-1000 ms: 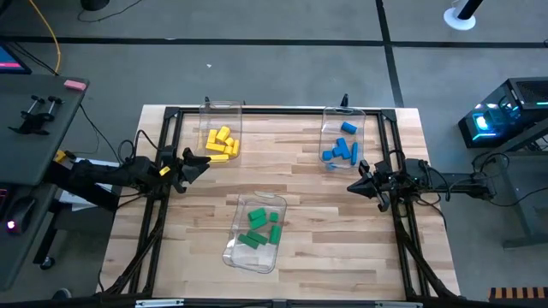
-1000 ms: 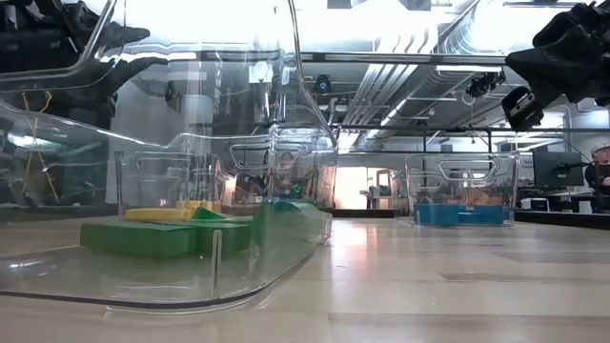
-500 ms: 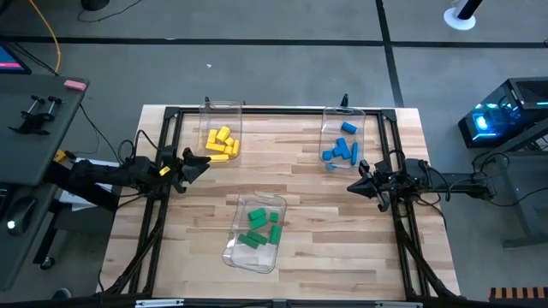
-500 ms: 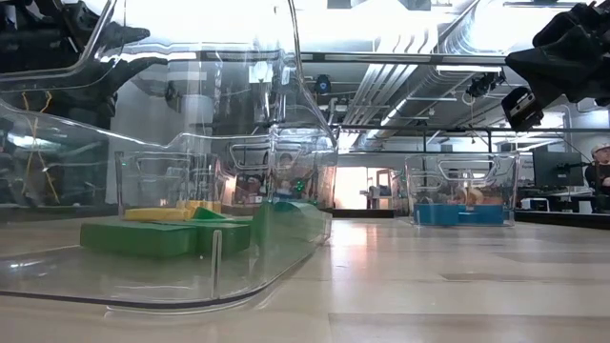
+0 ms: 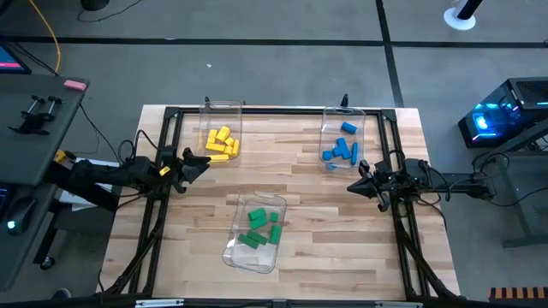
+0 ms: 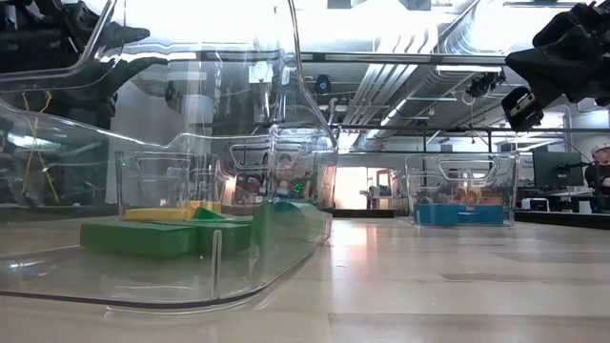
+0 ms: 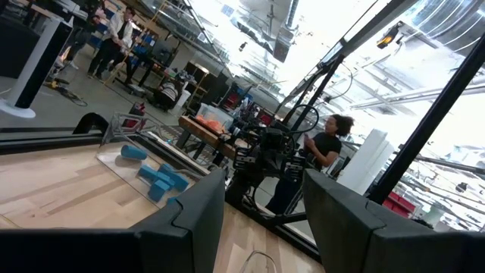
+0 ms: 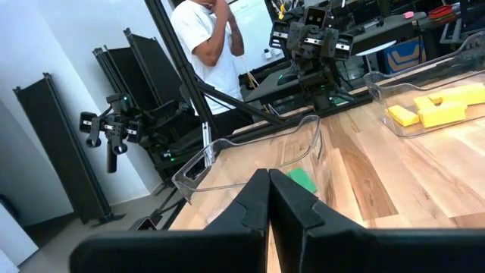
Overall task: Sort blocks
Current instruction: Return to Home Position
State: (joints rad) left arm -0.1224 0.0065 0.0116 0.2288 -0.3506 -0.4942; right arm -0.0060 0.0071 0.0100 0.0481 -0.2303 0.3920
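The blocks lie sorted by colour in three clear bins. Yellow blocks [image 5: 221,142] [image 8: 432,110] rest on a bin floor at the far left. Blue blocks [image 5: 341,150] [image 7: 155,176] lie in a bin at the far right. Green blocks [image 5: 261,227] [image 6: 162,236] lie in the near middle bin. My left gripper [image 5: 202,163] [image 7: 264,193] hovers open at the table's left side, near the yellow bin. My right gripper [image 5: 352,186] [image 8: 269,199] hovers shut at the right side, just near of the blue bin. Neither touches anything.
The three clear bins stand on the wooden table: yellow bin [image 5: 221,106], blue bin [image 5: 344,111], green bin [image 5: 248,261], the last close before the low camera. A black frame [image 5: 274,112] rims the table. People stand in the room beyond [image 8: 208,38] [image 7: 330,144].
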